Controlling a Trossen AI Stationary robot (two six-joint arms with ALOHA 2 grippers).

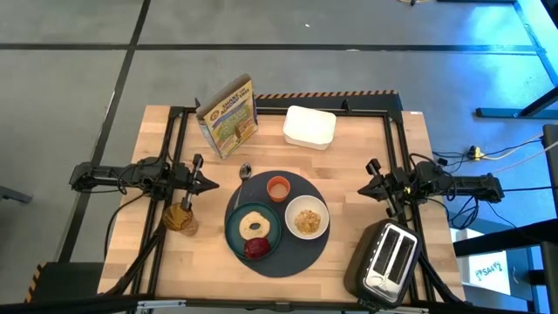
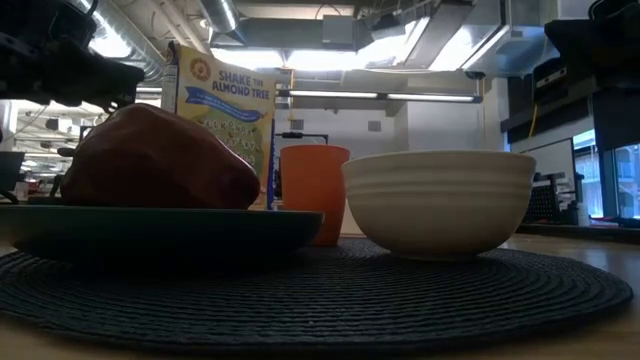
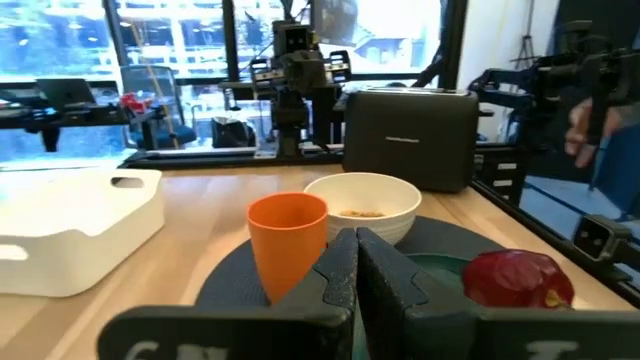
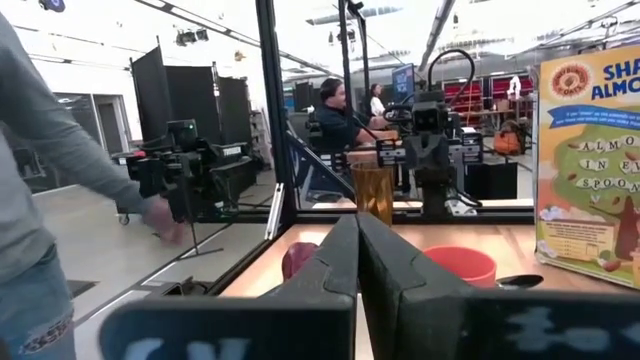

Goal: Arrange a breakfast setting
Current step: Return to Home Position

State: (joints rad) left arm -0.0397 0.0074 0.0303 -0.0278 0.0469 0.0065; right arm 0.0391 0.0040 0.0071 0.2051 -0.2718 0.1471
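Left gripper [image 1: 212, 184] mid-left, right gripper [image 1: 364, 187] mid-right, jaws closed and empty (setting looks done): retreat level, wide of the orange cup [image 1: 278, 187].

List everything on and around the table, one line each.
table: 1, light wood, under everything
mat: 1, dark grey, mid-table
plate: 1, teal, on the mat's left half
ring-shaped bread: 1, pale, on the plate
fruit: 1, dark red, on the plate beside the bread
bowl: 1, white, on the mat's right half
cereal: tan, in the bowl
cup: 1, orange, on the mat
spoon: 1, metal, at the mat's edge by the cup
cereal box: 1, yellow, standing off the mat
tray: 1, white, beside the box
toaster: 1, black, right of the mat
jar: 1, amber, left of the mat
person: grey sleeve, beyond the table
left gripper: shut, left of the mat
right gripper: shut, right of the mat
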